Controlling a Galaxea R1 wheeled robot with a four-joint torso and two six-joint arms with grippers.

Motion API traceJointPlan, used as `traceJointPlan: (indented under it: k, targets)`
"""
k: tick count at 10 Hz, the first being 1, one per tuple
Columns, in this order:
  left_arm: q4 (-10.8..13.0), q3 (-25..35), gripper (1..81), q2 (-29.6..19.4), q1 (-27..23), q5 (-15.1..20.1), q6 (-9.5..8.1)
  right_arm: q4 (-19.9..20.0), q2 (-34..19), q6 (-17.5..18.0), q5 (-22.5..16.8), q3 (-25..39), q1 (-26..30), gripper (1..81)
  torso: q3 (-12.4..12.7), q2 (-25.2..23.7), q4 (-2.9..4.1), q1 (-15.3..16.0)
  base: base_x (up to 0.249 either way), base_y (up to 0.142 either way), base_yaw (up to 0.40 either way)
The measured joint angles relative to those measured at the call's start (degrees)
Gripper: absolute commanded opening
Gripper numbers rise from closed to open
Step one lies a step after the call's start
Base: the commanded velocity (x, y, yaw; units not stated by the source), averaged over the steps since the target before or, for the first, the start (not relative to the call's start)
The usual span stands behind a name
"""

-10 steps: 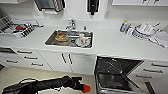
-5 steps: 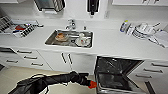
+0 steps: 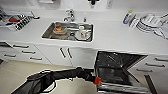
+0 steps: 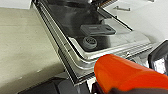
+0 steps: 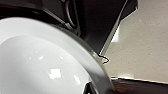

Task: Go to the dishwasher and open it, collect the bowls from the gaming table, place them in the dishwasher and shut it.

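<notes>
At the open dishwasher (image 3: 117, 72), your right tool, apparently clamped on a white bowl (image 5: 47, 67), is not yet at the loading step: the left arm is still at the door; left tool (image 3: 97, 80) state cannot be told.

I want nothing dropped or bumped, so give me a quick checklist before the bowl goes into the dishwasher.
1. Dishwasher door down, interior exposed: ok.
2. White bowl close at the right wrist camera: ok; firm grip: cannot tell.
3. Left gripper at the open door's edge, possibly in the loading path: not ok.
4. Free rack slot for the bowl: cannot tell.
5. Floor before the cabinets free of obstacles: ok.
</notes>
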Motion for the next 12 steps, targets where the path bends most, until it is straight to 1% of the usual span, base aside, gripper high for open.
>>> traceJointPlan:
  k: [2,4,6,9,12]
  targets:
    - [-0.02,-1.4,1.0,2.15,-2.08,1.07,-0.02,0.11,-0.02,0.0,0.16,0.04,0.24,1.0,-0.54,0.04,0.0,0.02,0.0,0.0,0.0]
    - [-0.35,-3.54,1.0,4.69,-5.18,1.16,-0.02,0.15,-0.02,0.02,0.33,0.22,0.35,1.0,-0.44,0.04,0.0,0.02,0.0,0.0,0.0]
    - [-0.94,-5.27,1.0,6.89,-7.06,1.32,-0.02,0.15,0.0,0.02,0.3,0.45,0.35,1.0,-0.44,0.06,0.0,0.02,0.0,0.0,0.0]
    - [-1.82,-7.83,1.0,11.56,-9.84,1.55,-0.02,0.17,0.0,0.02,0.28,0.5,0.33,1.0,-0.44,0.06,0.0,0.04,0.0,0.0,0.0]
    - [-2.06,-8.27,1.0,14.34,-10.63,1.51,-0.02,0.17,0.04,0.02,0.3,0.5,0.33,1.0,-0.44,0.06,0.0,0.04,0.0,0.0,0.0]
